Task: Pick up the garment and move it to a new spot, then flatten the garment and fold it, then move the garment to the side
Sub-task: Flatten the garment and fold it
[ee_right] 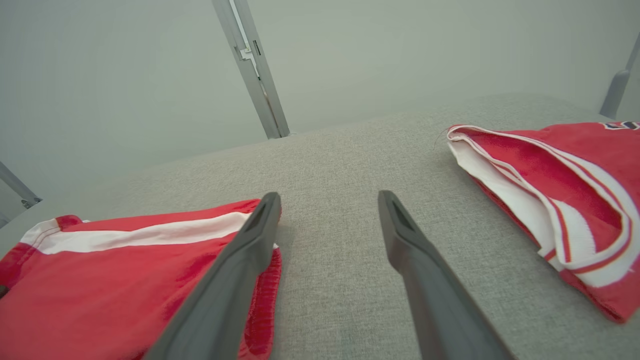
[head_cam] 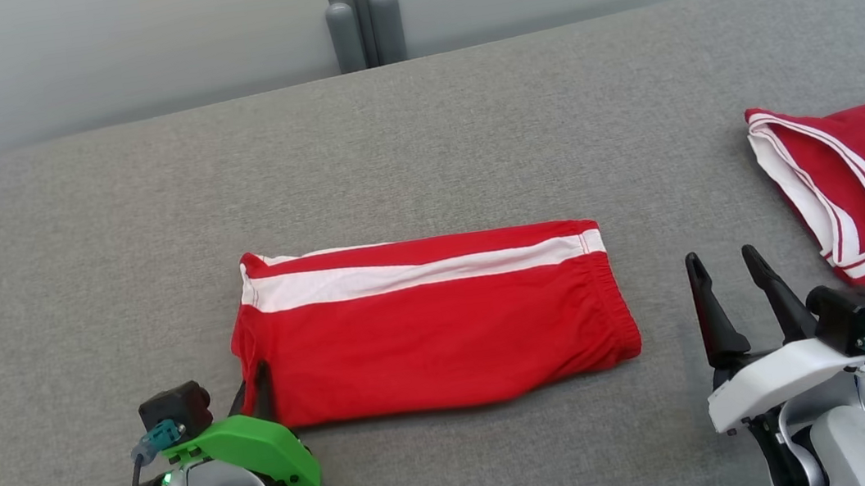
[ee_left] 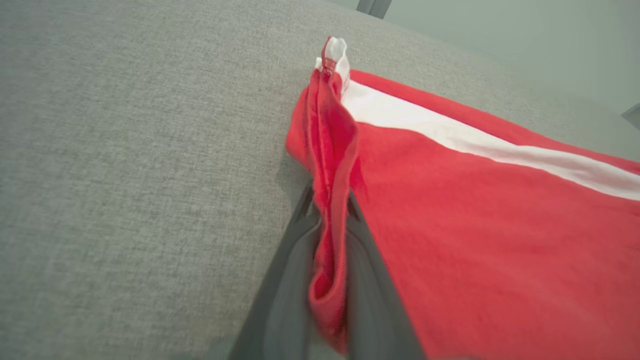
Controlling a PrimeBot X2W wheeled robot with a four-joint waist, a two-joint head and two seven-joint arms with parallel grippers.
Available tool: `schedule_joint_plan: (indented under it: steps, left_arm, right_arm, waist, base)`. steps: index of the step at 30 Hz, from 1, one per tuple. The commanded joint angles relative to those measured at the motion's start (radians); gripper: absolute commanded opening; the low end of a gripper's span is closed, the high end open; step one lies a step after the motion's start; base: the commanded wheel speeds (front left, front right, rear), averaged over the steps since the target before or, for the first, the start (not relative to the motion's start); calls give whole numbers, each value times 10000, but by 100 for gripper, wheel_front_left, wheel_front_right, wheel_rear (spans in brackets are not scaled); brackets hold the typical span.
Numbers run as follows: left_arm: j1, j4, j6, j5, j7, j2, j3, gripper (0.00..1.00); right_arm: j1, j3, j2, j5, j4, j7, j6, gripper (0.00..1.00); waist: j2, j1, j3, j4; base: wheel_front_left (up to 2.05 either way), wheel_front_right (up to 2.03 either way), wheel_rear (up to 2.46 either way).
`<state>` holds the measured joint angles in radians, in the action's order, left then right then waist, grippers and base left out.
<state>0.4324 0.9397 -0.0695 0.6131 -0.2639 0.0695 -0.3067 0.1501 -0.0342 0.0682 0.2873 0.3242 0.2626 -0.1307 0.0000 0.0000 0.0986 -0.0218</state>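
The garment [head_cam: 434, 325] is a pair of red shorts with a white stripe, folded into a flat rectangle at the middle of the grey cushion. My left gripper [head_cam: 254, 384] is shut on the garment's near left corner; in the left wrist view a pinched ridge of red cloth [ee_left: 330, 200] rises between the two dark fingers [ee_left: 295, 270]. My right gripper [head_cam: 729, 268] stands open to the right of the garment's elastic waistband [head_cam: 621, 311], nothing between its fingers. The right wrist view has the garment [ee_right: 125, 280] at lower left, beside the left finger [ee_right: 240, 270].
A second red and white garment [head_cam: 854, 183] with lettering lies crumpled at the cushion's right edge, also in the right wrist view [ee_right: 555, 200]. A grey post [head_cam: 363, 12] stands behind the cushion [head_cam: 421, 153]. Bare grey fabric spreads left of and behind the shorts.
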Motion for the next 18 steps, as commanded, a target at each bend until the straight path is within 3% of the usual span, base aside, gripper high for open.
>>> schedule_joint_plan:
  steps: [1, 2, 3, 4, 5, 18]
  left_arm:
    - [-190, -138, 103, -205, 6, -15, 109, 0]
    - [-276, -222, 111, -296, 6, -35, 157, 15]
    - [-368, -283, 97, -360, 6, -55, 210, 45]
    - [-447, -376, 119, -435, 6, -64, 290, 91]
    - [-497, -495, 155, -539, 6, -67, 360, 100]
    - [-1415, -2720, 414, -2754, 5, -160, 1002, 100]
  right_arm:
    - [-95, -38, -23, -15, 69, 23, 5, 100]
    - [-82, -45, -26, -14, 97, 23, 5, 100]
    - [-51, -71, -23, -5, 121, 23, 7, 100]
    - [-17, -105, -21, -2, 159, 23, 5, 100]
    - [30, -122, -18, 6, 183, 23, 5, 100]
    - [696, -231, -74, -348, 1290, 23, 7, 100]
  waist:
    - [0, 0, -222, 336]
    - [0, 0, -219, 389]
    - [0, 0, -216, 439]
    - [0, 0, -211, 480]
    - [0, 0, -202, 519]
    - [0, 0, -69, 1544]
  base:
    - [0, 0, 0]
    - [0, 0, 0]
    - [0, 0, 0]
    - [0, 0, 0]
    - [0, 0, 0]
    - [0, 0, 0]
